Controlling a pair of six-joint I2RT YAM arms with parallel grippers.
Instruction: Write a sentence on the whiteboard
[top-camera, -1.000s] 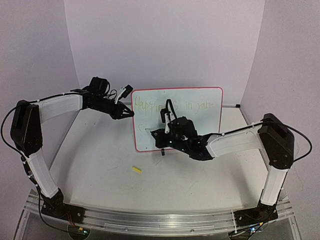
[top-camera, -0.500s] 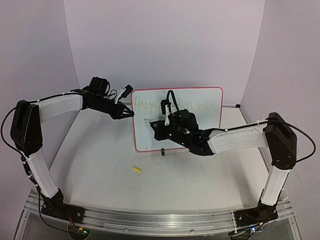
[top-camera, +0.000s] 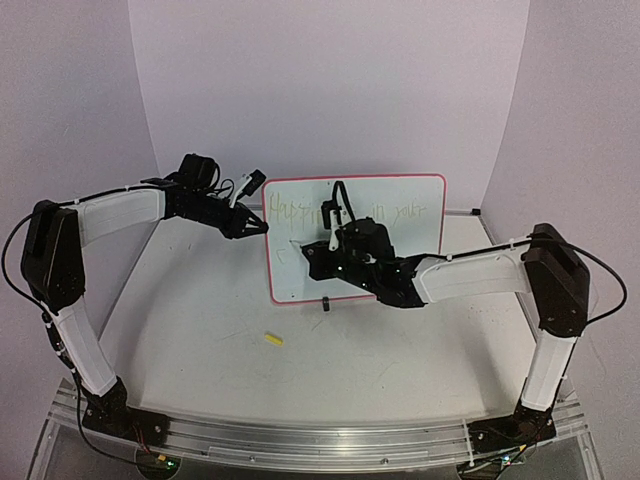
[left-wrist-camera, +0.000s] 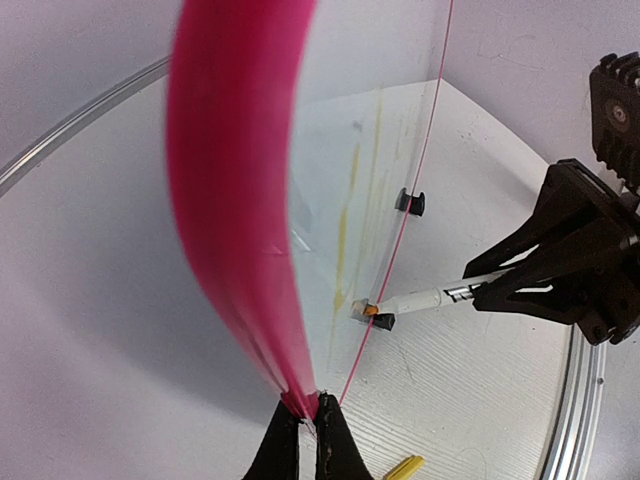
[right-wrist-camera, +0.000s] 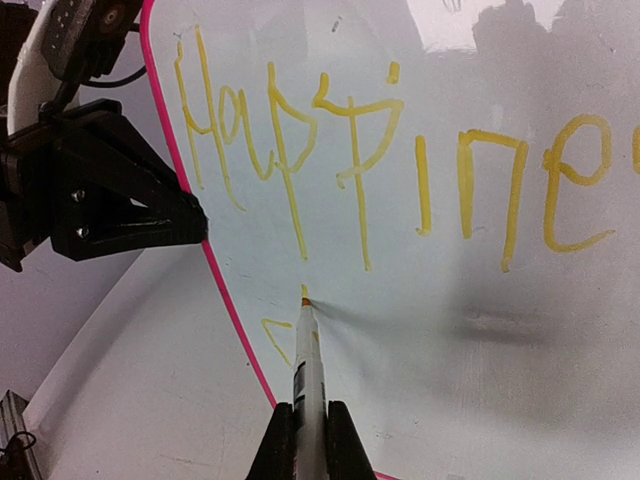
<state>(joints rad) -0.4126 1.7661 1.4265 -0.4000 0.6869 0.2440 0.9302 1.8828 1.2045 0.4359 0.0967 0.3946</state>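
Observation:
The whiteboard (top-camera: 412, 245) stands upright at the back of the table on black clip feet (left-wrist-camera: 410, 203). My left gripper (top-camera: 263, 226) is shut on its pink left edge (left-wrist-camera: 300, 390). My right gripper (right-wrist-camera: 310, 415) is shut on a white marker (right-wrist-camera: 308, 350). The marker's orange tip touches the board just under the first line, beside a small yellow stroke (right-wrist-camera: 278, 335). The sentence (right-wrist-camera: 350, 170) shows in yellow as "Happine..." in the right wrist view. From above, the right arm hides the middle of it, and "in your" (top-camera: 405, 212) is faint.
A yellow marker cap (top-camera: 273, 339) lies on the white table in front of the board's left corner. Lilac walls close in the back and both sides. A metal rail (top-camera: 320, 440) runs along the near edge.
My right gripper has risen slightly with the marker, near the start of the second line. The left gripper has held still.

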